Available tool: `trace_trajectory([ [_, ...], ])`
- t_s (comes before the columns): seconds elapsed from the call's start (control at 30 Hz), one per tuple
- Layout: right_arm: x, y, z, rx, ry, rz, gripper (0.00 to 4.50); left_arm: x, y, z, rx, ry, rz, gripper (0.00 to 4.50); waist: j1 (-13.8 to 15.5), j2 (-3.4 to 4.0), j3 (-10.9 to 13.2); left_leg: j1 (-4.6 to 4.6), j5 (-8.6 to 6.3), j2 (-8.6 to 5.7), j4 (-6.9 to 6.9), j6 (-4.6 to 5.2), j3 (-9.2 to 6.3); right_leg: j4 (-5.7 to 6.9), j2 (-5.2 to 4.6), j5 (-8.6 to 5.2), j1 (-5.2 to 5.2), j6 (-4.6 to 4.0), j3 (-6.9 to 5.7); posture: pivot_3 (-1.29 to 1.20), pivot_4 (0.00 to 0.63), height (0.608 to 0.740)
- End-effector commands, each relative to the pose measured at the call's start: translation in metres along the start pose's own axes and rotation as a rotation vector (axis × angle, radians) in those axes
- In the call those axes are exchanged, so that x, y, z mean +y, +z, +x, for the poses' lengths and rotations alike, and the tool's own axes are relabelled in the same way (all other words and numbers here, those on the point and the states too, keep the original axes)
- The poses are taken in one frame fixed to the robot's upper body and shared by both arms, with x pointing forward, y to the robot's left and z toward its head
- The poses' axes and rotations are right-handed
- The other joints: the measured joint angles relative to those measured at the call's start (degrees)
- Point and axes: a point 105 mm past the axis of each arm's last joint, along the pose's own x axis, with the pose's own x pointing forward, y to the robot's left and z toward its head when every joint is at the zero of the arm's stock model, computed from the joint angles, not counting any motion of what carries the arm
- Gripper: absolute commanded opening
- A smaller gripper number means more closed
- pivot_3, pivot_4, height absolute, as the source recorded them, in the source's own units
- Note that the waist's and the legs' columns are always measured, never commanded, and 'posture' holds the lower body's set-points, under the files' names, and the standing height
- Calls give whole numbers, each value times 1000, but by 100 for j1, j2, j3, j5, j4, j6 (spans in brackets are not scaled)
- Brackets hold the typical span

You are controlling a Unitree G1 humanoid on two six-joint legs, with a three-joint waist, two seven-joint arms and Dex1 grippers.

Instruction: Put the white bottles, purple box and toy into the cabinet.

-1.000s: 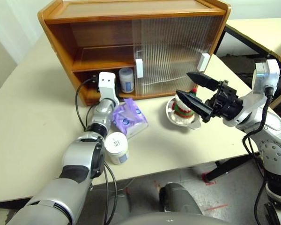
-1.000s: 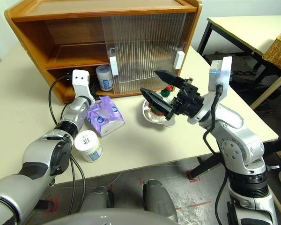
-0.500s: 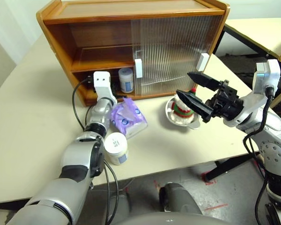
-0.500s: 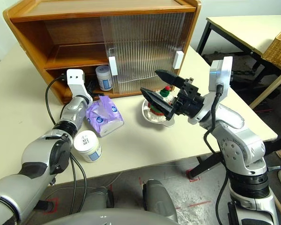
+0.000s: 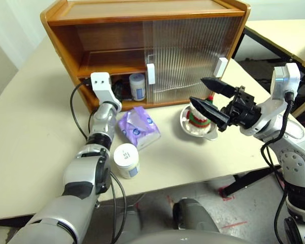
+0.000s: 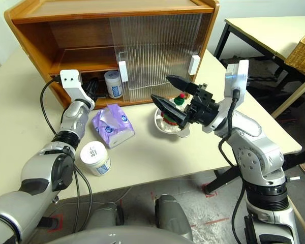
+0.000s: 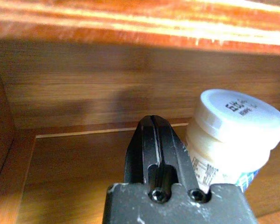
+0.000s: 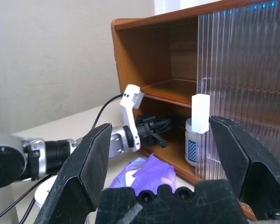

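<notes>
Progress stands at one white bottle (image 5: 137,86) placed on the cabinet (image 5: 142,20) lower shelf beside the closed, empty left tool (image 7: 155,149); second bottle (image 5: 126,159), purple box (image 5: 138,127) and toy (image 5: 198,118) remain on the worktop (image 5: 30,132), right tool (image 5: 207,98) spread wide above the toy.

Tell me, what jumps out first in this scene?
The big wooden cabinet at the back of the table, with one white bottle standing on its bottom shelf. The shut left gripper reaches in beside that bottle, while the right gripper hangs open above the toy.
</notes>
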Motion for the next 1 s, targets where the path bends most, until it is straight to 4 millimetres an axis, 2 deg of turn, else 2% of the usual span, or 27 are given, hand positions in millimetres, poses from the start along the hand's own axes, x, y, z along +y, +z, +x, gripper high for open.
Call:
trace_trajectory([
  [0.03,1,0,3,-3,16,-4,4500,1,2,-5,-16,-38,-4,20,2,0,0,0,0,0,0,0,0,0,0,0,0,0,0,-86,0,740],
  [0.2,1,-2,3,-1,25,5,4500,0,9,-19,-40,-127,-16,20,5,0,0,2,0,1,-2,0,1,0,1,0,0,-1,4,-63,0,740],
  [0.3,2,-4,4,-1,31,12,4500,3,16,-27,-53,-152,-8,969,18,0,0,4,1,2,-4,1,1,1,4,0,0,-1,7,-52,0,740],
  [0.4,2,-6,6,-2,48,20,4500,8,27,-43,-63,-260,-66,2124,43,0,0,4,1,3,-3,2,1,3,4,2,0,-3,7,-24,0,740],
  [0.57,2,-7,10,-7,70,26,4500,21,38,-68,-50,-381,-33,4176,72,1,0,19,2,7,-9,3,11,8,14,3,0,-7,24,0,0,740],
  [0.6,1,-7,10,-8,73,27,4500,23,39,-73,-43,-412,-12,4472,104,1,0,19,2,7,-9,3,11,8,15,3,-1,-8,24,9,0,740],
  [0.67,1,-7,11,-8,79,29,4500,26,40,-81,-31,-464,27,4472,165,1,0,22,2,9,-8,3,12,8,20,5,-1,-12,28,15,0,740],
  [1.0,0,-8,16,-13,108,31,4500,38,41,-149,36,-839,55,4472,336,8,3,24,0,18,-22,1,28,8,18,-9,-13,-39,36,45,0,740],
])
